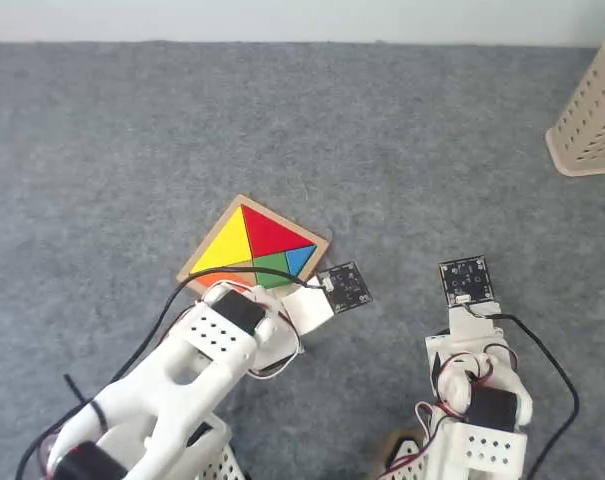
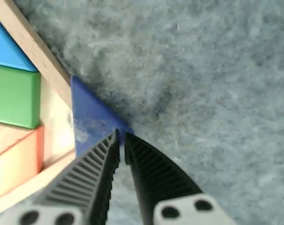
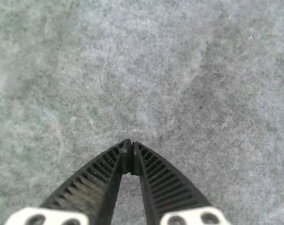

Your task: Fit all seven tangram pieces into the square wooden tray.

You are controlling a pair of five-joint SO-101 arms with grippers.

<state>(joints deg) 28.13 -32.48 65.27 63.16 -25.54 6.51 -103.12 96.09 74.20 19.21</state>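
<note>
Sitting mid-frame in high view: tray carrying coloured tangram pieces | left wrist: left gripper staying off nothing, jaws almost closed, empty, tips touching dark blue triangle lying at tray corner, lower centre | right wrist: right gripper pressing closed, empty, over carpet.

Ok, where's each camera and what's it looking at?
High view: fixed above, looking down at the wooden tray; left arm and right arm show.
Left wrist view: on that wrist, looking past its fingers at the dark blue triangle by the tray's corner.
Right wrist view: on that wrist, looking past its fingers at grey carpet.
Shared: high and left wrist views both show the green piece.
</note>
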